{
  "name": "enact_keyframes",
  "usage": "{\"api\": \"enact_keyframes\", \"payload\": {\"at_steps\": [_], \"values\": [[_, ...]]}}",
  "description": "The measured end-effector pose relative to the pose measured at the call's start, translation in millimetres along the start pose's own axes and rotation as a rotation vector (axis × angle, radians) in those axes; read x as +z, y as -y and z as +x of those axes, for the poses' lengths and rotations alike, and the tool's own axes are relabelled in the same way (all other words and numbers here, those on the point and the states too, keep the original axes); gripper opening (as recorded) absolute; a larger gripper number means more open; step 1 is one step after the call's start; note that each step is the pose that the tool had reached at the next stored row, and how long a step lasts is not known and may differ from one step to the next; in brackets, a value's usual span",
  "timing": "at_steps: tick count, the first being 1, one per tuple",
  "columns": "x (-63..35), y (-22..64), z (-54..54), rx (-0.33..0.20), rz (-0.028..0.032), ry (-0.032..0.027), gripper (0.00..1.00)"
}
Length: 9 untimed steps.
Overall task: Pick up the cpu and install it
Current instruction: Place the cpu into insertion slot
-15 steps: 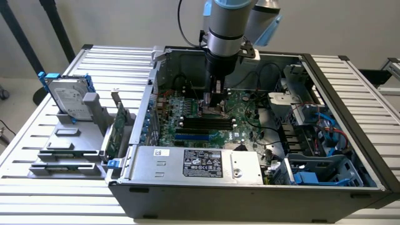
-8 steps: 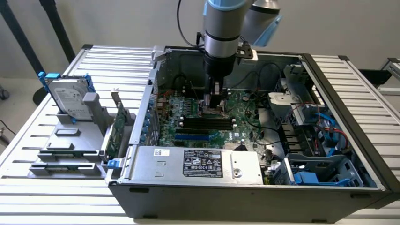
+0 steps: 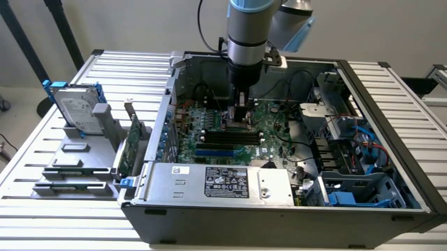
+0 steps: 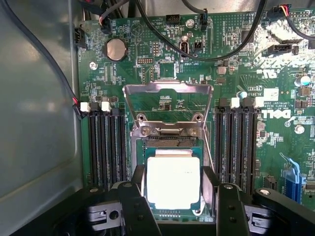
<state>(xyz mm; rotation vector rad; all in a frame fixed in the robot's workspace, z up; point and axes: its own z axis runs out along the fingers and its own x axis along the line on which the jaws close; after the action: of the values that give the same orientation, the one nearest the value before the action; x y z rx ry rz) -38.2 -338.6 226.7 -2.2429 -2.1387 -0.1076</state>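
1. The jaws sit one on each side of the cpu (image 4: 173, 181) and seem to hold it by its edges.
2. The cpu is held flat, low over its socket (image 4: 172, 142) on the green board (image 4: 133, 44).
3. Just past it, the metal lid (image 4: 167, 88) stands tipped up.
4. Picking up looks done. The cpu is not let go and the lid is not shut.
5. Far off, the hard drive (image 3: 77, 112) stands on the counter (image 3: 133, 63).

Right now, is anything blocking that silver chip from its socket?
Nothing visible does. The retention frame is flipped open, and the cpu, held in the end effector, is right at the socket.
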Motion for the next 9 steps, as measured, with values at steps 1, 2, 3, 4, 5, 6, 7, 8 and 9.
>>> {"api": "enact_keyframes", "payload": {"at_steps": [1, 2, 3, 4, 5, 6, 7, 8, 9], "values": [[0.0, 0.0, -0.1, 0.0, -0.0001, 0.0007, 0.55], [0.2, 0.2, -0.1, 0.0, -0.0007, 0.0007, 0.55], [0.6, 0.2, -0.1, 0.0, -0.0014, 0.0006, 0.55], [0.9, 0.2, -0.1, 0.0, -0.002, 0.0006, 0.55], [1.2, 0.2, 0.0, 0.0, -0.0024, 0.0007, 0.55], [1.4, 0.3, 0.0, 0.0, -0.0027, 0.0008, 0.55], [1.7, 0.3, 0.1, 0.0, -0.003, 0.001, 0.55], [2.0, 0.6, 0.2, 0.0, -0.0034, 0.0011, 0.55], [2.3, 0.6, 0.3, 0.0, -0.0038, 0.0009, 0.55]]}}
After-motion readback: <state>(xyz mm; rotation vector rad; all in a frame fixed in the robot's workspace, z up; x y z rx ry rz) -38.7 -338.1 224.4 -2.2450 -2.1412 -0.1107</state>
